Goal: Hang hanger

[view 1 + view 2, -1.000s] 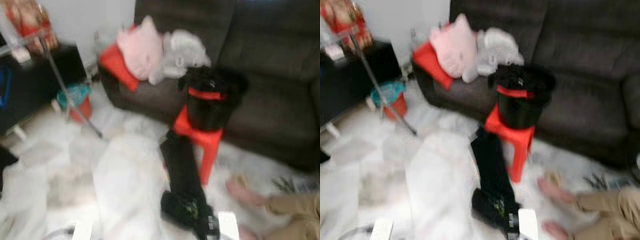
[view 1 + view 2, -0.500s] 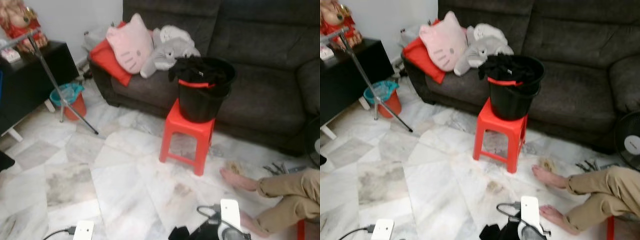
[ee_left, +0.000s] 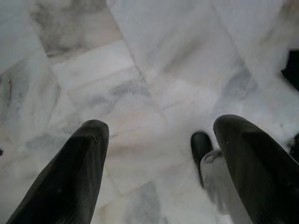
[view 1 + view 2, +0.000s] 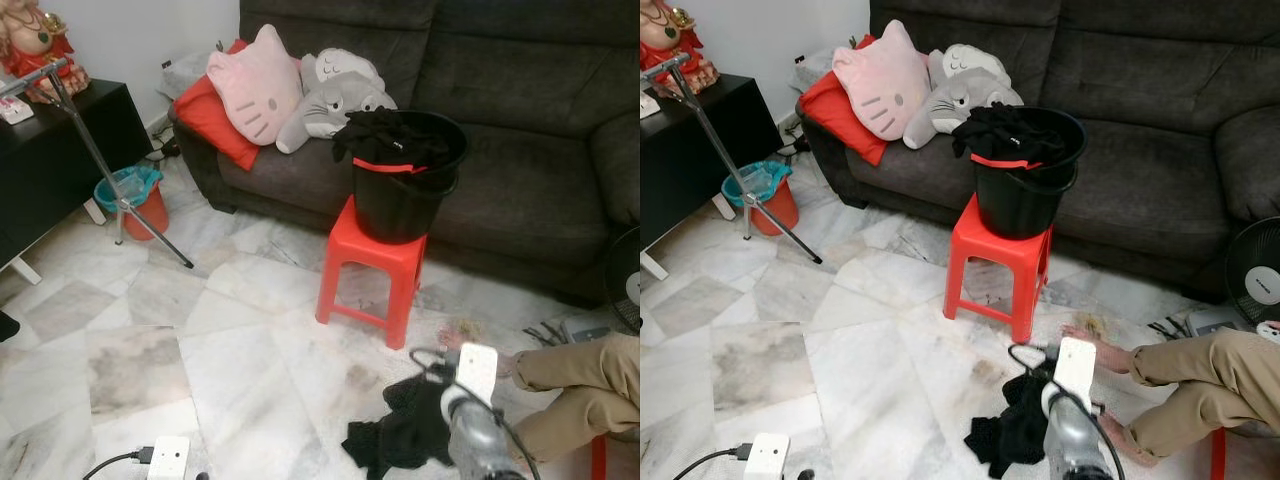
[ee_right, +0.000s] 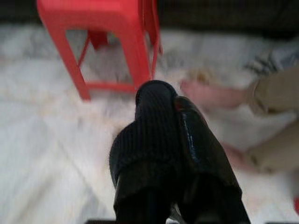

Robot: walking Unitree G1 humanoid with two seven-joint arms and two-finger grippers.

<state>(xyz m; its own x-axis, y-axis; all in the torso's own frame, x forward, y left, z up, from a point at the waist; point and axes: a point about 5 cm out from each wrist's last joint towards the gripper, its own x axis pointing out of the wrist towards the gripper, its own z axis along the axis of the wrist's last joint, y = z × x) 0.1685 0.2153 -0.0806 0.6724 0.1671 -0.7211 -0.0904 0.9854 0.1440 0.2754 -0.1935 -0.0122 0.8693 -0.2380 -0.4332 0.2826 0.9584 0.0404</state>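
My right arm is higher than half a second ago, lifting a black garment [image 4: 400, 440] off the floor in front of the red stool [image 4: 372, 275]. The right gripper [image 5: 163, 100] looks pressed shut; whether it pinches the cloth, I cannot tell. The left gripper [image 3: 159, 135] hangs spread wide over bare tile, holding nothing. I see no hanger or rail, so hanging seems some way off.

No readable text anywhere here, honestly. The black bucket [image 4: 408, 180] on the red stool [image 4: 372, 276] has no label I can make out, and the white casing on my left gripper shows no markings either.
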